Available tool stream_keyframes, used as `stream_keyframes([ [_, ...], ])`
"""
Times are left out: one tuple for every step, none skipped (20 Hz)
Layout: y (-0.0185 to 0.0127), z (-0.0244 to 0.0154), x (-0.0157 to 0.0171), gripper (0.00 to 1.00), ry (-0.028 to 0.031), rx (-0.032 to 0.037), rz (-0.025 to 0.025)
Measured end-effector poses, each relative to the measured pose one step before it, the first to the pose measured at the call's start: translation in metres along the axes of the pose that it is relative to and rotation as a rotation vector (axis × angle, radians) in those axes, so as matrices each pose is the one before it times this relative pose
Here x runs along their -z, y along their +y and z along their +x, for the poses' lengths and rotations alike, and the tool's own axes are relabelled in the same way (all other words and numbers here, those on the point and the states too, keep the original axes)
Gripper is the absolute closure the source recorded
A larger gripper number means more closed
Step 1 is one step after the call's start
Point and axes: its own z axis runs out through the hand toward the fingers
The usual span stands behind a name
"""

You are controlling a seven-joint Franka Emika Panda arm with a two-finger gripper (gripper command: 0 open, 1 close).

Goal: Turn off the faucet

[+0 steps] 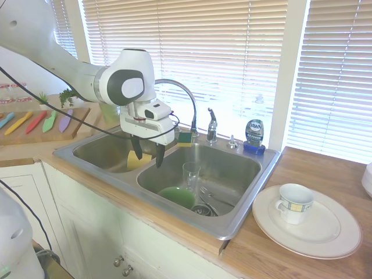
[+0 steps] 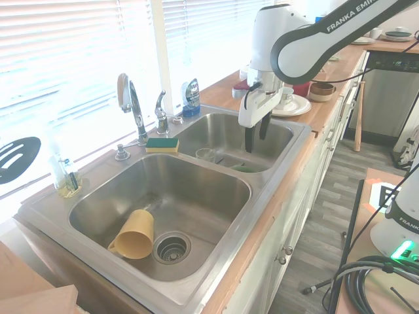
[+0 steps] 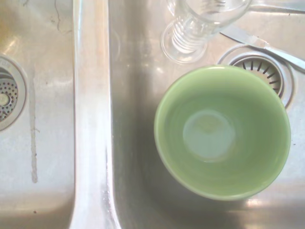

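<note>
Green bowl [image 3: 222,132] below open jaws; Dawn bottle [image 1: 254,136] beside faucet [image 1: 211,125].

Bowl [image 3: 222,132] and glass [image 3: 196,29] sit in one sink [image 1: 238,218] basin, cup [image 2: 134,235] in the other, faucet [image 1: 211,125] at the back rim.

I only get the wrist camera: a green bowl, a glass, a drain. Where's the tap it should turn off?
Observer: The shiny chrome gooseneck faucet stands behind the divider of the steel sink, its small lever handle upright beside it.
Operator: Is the claw near it?
Observer: No. The gripper hangs open above the basin holding the green bowl, apart from the handle.
Operator: What's in the other basin?
Observer: A yellow plastic cup on its side.
</note>
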Motion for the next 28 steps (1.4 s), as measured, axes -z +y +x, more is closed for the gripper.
stream_keyframes([
  [0.00005,-0.00005,-0.00044,0.0,-0.00112,0.00001,-0.00125],
  [0.00031,-0.00025,-0.00035,0.0,-0.00208,0.00035,-0.00306],
  [0.00009,-0.00006,-0.00011,0.0,-0.00011,-0.00001,-0.00087],
  [0.00008,-0.00004,-0.00009,1.0,0.00018,-0.00035,-0.00048],
  [0.00021,-0.00014,-0.0003,1.0,-0.00031,-0.00046,-0.00062],
  [0.00033,-0.00012,-0.00036,1.0,-0.00056,-0.00047,-0.00064],
  [0.00084,-0.0002,-0.00068,1.0,-0.00105,-0.00095,-0.00117],
  [0.0013,-0.00008,-0.00094,1.0,-0.00131,-0.00183,-0.00156],
  [0.00129,0.00016,-0.00072,1.0,-0.00077,-0.00228,-0.00116],
  [0.00094,0.00027,-0.00028,1.0,-0.00028,-0.00189,-0.00044],
  [0.00095,0.0003,-0.00006,1.0,0.00006,-0.002,-0.0002],
  [0.00121,-0.00027,-0.00041,1.0,-0.00043,-0.00135,-0.00083],
  [0.00209,-0.00155,-0.00119,1.0,-0.0007,-0.00036,-0.00147],
  [0.00339,-0.00266,-0.00196,1.0,-0.00121,-0.00033,-0.0025],
  [0.00372,-0.00292,-0.00174,1.0,-0.00087,-0.00035,-0.00226],
  [0.00368,-0.00288,-0.00085,1.0,0.00011,-0.00042,-0.0013],
  [0.00322,-0.00237,0.0001,1.0,0.00152,-0.00086,0.00085],
  [0.00289,-0.00193,0.00037,1.0,0.00187,-0.00094,0.00098],
  [0.00188,-0.00083,0.00114,1.0,0.0027,-0.00146,0.0022],
  [0.00176,-0.00051,0.00154,1.0,0.00331,-0.00186,0.00298],
  [0.00181,-0.00075,0.00092,1.0,0.00205,-0.00065,0.00183],
  [0.00191,-0.00093,0.00021,1.0,0.00108,-0.00113,0.00051],
  [0.00172,-0.00073,0.00044,1.0,0.00123,-0.00114,0.00072],
  [0.00125,-0.00066,0.00081,1.0,0.00173,-0.00075,0.00165],
  [0.00126,-0.00096,0.00039,1.0,0.00117,-0.00028,0.001],
  [0.00113,-0.00089,-0.00008,1.0,0.00032,-0.00024,0.0001],
  [0.00094,-0.00074,-0.00023,1.0,0.00001,-0.00019,-0.00019],
  [0.00078,-0.00061,-0.00003,1.0,0.00033,-0.00013,0.00011],
])
